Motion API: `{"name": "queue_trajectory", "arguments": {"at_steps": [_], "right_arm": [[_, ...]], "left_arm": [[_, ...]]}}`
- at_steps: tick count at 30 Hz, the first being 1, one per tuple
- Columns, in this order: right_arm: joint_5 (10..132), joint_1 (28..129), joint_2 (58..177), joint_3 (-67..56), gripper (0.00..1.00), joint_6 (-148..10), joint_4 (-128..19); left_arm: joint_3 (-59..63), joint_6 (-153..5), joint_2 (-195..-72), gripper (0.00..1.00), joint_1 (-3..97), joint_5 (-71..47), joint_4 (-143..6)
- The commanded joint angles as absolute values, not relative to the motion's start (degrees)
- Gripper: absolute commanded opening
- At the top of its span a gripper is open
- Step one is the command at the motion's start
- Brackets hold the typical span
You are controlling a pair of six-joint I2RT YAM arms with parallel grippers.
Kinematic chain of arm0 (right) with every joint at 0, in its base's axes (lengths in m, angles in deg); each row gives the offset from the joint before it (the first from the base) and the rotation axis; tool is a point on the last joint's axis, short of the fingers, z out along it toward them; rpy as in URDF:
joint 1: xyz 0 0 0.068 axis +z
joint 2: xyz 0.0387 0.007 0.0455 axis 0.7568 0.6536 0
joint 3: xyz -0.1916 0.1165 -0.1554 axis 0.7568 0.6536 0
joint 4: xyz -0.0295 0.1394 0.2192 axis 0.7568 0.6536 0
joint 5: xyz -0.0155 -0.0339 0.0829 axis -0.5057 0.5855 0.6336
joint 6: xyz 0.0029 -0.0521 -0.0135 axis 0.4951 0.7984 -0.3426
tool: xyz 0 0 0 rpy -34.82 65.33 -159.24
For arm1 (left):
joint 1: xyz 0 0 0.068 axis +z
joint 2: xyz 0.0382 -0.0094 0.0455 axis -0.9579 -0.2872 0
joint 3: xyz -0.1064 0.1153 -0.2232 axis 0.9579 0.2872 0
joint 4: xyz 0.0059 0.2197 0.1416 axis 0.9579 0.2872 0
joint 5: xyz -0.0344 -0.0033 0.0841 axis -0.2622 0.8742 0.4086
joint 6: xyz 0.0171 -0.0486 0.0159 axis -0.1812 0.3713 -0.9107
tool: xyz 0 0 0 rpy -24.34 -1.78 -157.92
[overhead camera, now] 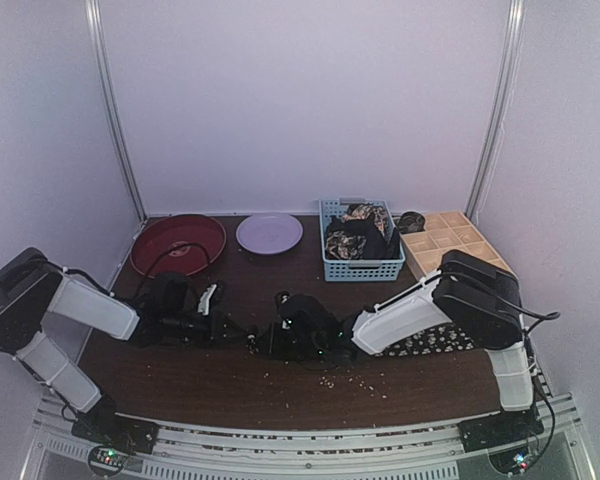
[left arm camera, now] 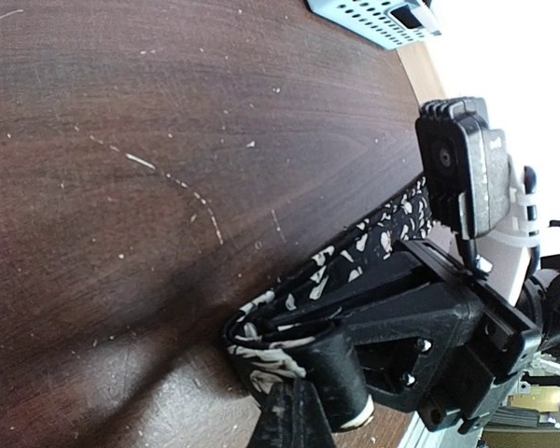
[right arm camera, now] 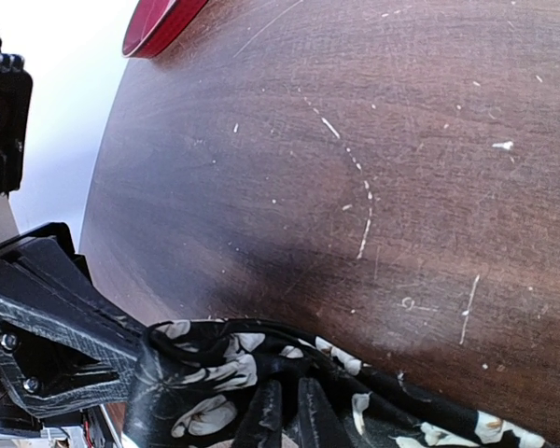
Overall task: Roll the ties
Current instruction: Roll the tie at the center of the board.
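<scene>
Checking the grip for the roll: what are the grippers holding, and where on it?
Only the left gripper holds the tie, pinching its folded end, with the right gripper still part open there; the rest trails off to the right.

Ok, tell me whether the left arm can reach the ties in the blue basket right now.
Probably not. The left gripper is shut on the tie on the table, and the right arm lies across the way to the basket.
</scene>
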State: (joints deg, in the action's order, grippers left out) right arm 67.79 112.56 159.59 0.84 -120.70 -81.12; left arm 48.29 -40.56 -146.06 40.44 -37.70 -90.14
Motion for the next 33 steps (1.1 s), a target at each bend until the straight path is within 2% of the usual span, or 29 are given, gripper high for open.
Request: {"name": "queue_trajectory", "arguments": {"at_steps": [1,7,15,24,33], "right_arm": [[66.7,112.1,158.0,2.2,0.07,-120.2,-80.9],[65.3,112.0,156.3,4.1,0.07,-119.6,-81.9],[63.3,111.3,153.7,6.9,0.14,-119.4,-81.9],[59.8,110.4,150.3,10.5,0.12,-118.8,-81.0],[59.2,110.9,147.0,12.4,0.26,-118.2,-81.5]], "left_arm": [[46.8,-41.6,-147.1,0.0,39.8,-37.8,-91.6],[46.3,-41.4,-148.1,0.0,39.3,-37.8,-91.8],[45.2,-41.3,-148.6,0.0,38.6,-37.4,-91.4],[43.2,-40.9,-150.6,0.0,36.7,-36.8,-91.5],[41.8,-40.4,-154.0,0.0,34.8,-36.0,-92.9]]}}
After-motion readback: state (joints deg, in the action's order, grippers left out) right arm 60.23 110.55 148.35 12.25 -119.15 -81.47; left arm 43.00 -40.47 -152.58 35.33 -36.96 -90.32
